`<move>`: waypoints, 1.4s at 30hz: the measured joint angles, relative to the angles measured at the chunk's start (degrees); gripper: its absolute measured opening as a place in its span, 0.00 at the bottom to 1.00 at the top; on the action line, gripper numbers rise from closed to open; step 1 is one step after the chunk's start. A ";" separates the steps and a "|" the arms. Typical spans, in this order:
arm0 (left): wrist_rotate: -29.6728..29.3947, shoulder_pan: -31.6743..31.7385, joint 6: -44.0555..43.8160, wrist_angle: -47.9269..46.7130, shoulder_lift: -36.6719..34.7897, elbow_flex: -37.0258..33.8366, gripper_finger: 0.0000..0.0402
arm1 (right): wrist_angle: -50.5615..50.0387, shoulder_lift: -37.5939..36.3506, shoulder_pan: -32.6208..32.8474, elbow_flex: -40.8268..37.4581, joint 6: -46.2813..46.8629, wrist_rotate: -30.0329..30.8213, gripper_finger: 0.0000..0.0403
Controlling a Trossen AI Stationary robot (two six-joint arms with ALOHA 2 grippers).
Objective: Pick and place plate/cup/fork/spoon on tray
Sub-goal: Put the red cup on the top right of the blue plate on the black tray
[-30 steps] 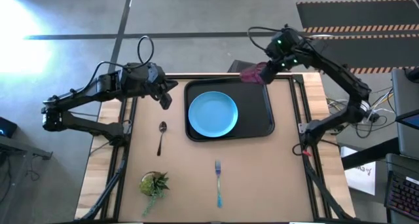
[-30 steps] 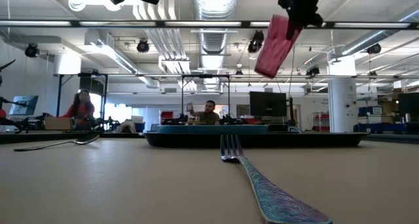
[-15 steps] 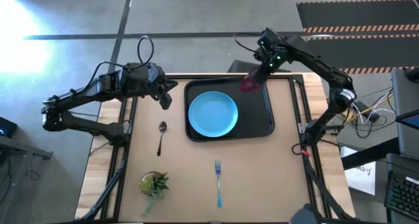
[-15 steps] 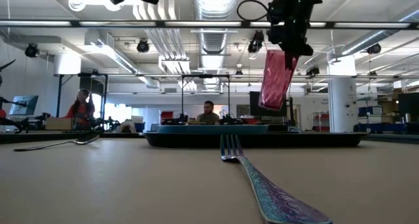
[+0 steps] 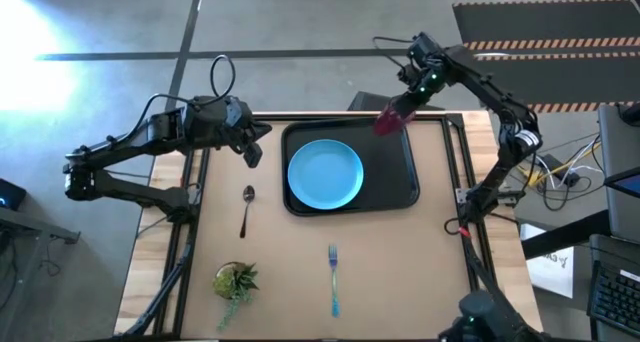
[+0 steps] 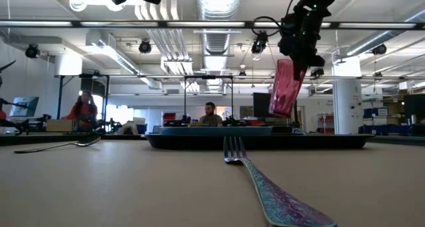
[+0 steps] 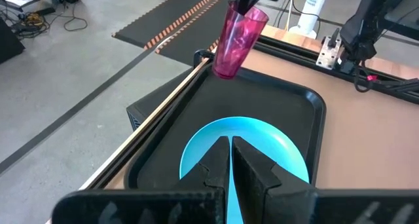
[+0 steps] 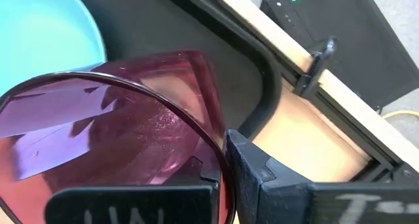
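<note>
One small dark-red translucent tumbler, the cup (image 5: 388,118), hangs pinched by its rim in the right gripper (image 5: 402,107), clear above the large black rectangular tray (image 5: 400,182) near its 1 o'clock corner, tilted slightly off vertical. Left gripper (image 5: 252,153) waits closed and empty at the tray's 9 o'clock.

Cup (image 7: 237,39) hangs tilted over tray (image 7: 314,106) far corner, plate (image 7: 262,135) below w/ fingers (image 7: 252,178) shut, apparently.

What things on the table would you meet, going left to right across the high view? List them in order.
Potted plant → spoon → black tray with blue plate → fork → cup, held above the tray corner by the right gripper.
</note>
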 joint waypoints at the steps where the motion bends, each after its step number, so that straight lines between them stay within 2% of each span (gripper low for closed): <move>1: 0.00 -0.02 0.00 0.00 -0.01 0.00 0.00 | 0.03 0.01 -0.54 -0.03 -0.07 0.04 0.02; 16: -0.02 -0.02 0.00 -0.02 0.10 0.00 0.00 | 0.52 1.85 -2.38 -4.30 -2.65 -1.79 0.02; 29: -0.04 0.01 0.00 -0.02 0.10 0.00 0.00 | 2.27 4.39 -2.35 -4.55 -2.65 -1.76 0.02; 42: -0.07 0.01 0.02 0.00 0.10 -0.07 0.00 | 2.06 5.01 -0.69 -6.37 -1.86 0.85 0.02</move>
